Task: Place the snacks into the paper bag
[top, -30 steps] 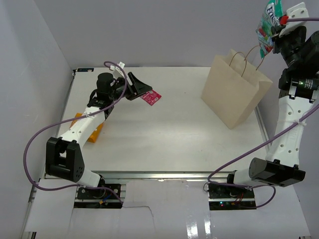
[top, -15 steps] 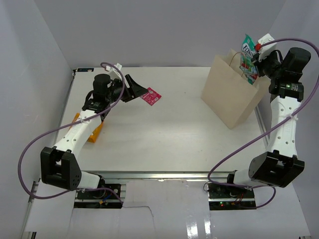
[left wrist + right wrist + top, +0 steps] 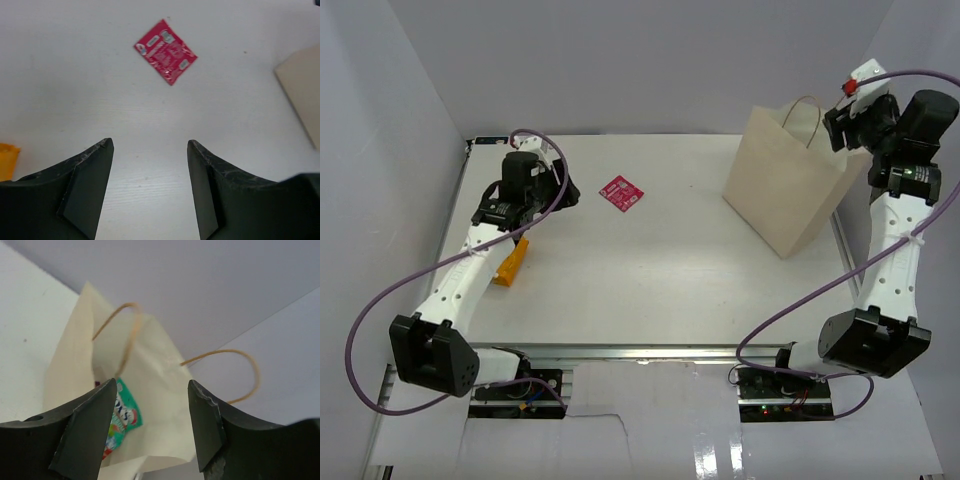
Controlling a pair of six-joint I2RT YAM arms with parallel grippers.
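The tan paper bag (image 3: 788, 185) stands upright at the table's back right, its twine handles up. My right gripper (image 3: 842, 118) hovers open just above the bag's mouth (image 3: 155, 390) with nothing between its fingers. The teal-green fruit-printed packet (image 3: 122, 420) lies inside the bag against its wall. A pink-red square packet (image 3: 621, 193) lies flat on the table at back centre, shown ahead of my fingers in the left wrist view (image 3: 166, 51). My left gripper (image 3: 150, 145) is open and empty, a little short of that packet. An orange packet (image 3: 510, 263) lies under the left arm.
White walls close in the table on the left, back and right. The bag's corner (image 3: 302, 90) shows at the right edge of the left wrist view. Purple cables loop off both arms.
My right gripper came down from high above to the bag's mouth, opened and let go of the teal-green packet, which now sits inside. The left arm drew back from the pink-red packet.
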